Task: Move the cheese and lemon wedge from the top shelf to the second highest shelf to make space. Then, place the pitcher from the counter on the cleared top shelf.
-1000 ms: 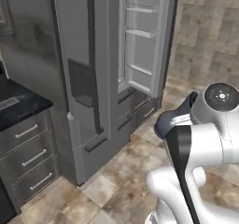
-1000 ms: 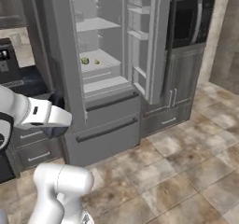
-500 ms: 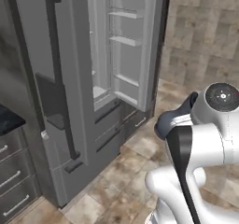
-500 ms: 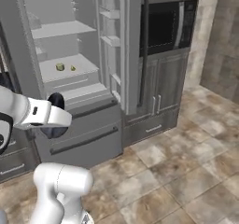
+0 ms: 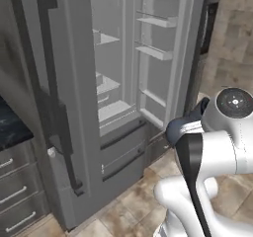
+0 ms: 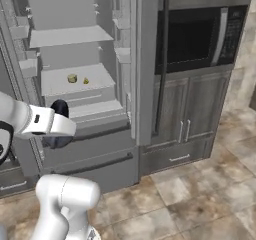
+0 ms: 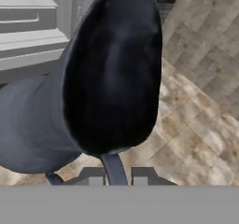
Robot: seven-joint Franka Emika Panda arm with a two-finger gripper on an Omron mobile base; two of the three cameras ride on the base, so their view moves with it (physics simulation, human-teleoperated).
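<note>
Base swung right, fridge nearer; hand clenched on pitcher, jug directly ahead.

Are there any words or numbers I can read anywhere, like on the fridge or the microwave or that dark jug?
No text can be read in these pictures.
fridge: plain grey, no letters.
microwave: the strip of buttons on its right side is too blurred to read.
jug: plain dark and glossy, no label.
cheese and lemon wedge: no label.
</note>
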